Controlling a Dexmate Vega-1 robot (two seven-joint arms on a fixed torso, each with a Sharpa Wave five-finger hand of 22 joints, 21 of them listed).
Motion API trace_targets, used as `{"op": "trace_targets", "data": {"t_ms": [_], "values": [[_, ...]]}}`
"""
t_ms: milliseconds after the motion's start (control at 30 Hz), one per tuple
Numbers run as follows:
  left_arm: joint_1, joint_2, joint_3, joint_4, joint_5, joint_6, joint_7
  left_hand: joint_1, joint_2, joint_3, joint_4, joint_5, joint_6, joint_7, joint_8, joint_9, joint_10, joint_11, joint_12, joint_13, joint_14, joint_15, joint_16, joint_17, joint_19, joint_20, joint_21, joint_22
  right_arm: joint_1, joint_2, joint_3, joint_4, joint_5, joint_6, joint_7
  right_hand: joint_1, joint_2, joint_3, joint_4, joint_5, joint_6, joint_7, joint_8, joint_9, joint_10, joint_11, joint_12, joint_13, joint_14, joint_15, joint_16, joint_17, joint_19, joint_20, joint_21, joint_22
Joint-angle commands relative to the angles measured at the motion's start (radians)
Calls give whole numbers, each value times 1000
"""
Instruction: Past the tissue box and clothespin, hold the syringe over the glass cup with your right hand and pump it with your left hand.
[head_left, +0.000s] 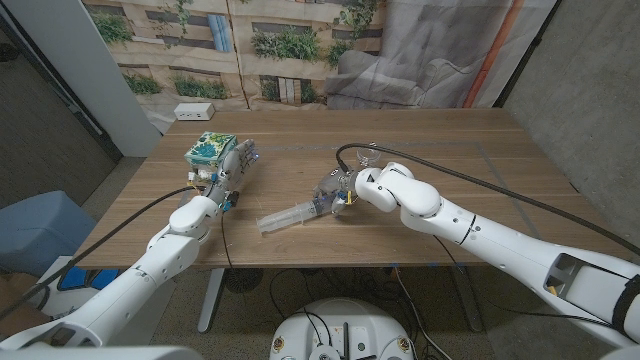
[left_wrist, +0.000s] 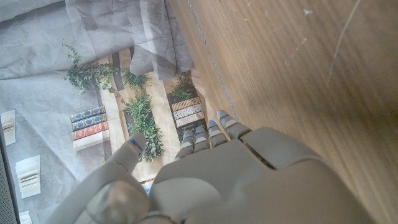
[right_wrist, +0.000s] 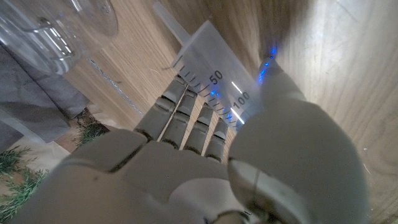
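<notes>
A clear syringe (head_left: 285, 217) lies low over the table's middle, its plunger end toward the robot's left. My right hand (head_left: 345, 192) is around its barrel, not yet closed on it; in the right wrist view the marked barrel (right_wrist: 214, 81) sits between the fingers (right_wrist: 186, 118) and the thumb. The glass cup (head_left: 327, 186) stands right beside that hand, and its clear wall (right_wrist: 37, 31) is close past the fingers. My left hand (head_left: 230, 175) stands next to the tissue box (head_left: 209, 150), fingers apart and holding nothing. The same left hand (left_wrist: 217, 168) hovers over bare wood.
The green patterned tissue box sits near the table's left edge. A black cable (head_left: 450, 175) runs over the right half of the table. A white power strip (head_left: 195, 111) lies at the far left corner. Bare wood (head_left: 440, 140) spreads at the far right.
</notes>
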Motion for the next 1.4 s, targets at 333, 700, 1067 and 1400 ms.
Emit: {"op": "trace_targets", "data": {"t_ms": [333,700,1067,1400], "values": [[12,-5,-2,-1,-6,-7,5,-9,75,10,-1,-4,7,3,2,5,5,-2,7,6,8,2,4,3,9,-43,-2,4,-17,-5,9,21,-5,5,-84,49,42,-19,3,-1,191,-2,55,3,151,-23,17,-2,104,-174,40,19,84,-78,6,6],[27,-2,-6,-26,0,4,34,-10,75,12,0,-4,7,3,1,5,6,-2,6,6,10,3,3,3,10,-42,-3,4,-17,-22,27,24,22,23,-125,74,74,-20,5,-2,335,3,87,1,248,-31,11,-5,173,-179,35,12,125,-102,6,9],[17,-8,-2,-32,9,11,46,-11,74,13,1,-4,7,3,1,5,7,-2,5,6,11,3,2,3,12,-41,-3,4,-24,-59,62,10,66,42,-157,85,140,-21,8,-8,417,4,77,-2,322,-31,-23,-6,270,-185,24,12,161,-114,12,16],[-2,-10,5,-32,14,24,45,-11,74,14,1,-4,6,2,0,5,7,0,4,6,12,2,1,3,13,-40,-3,4,-45,-93,111,-3,141,57,-196,83,175,-36,8,-7,469,7,54,-10,364,-31,-48,-4,308,-186,-4,10,172,-115,18,19]]}}
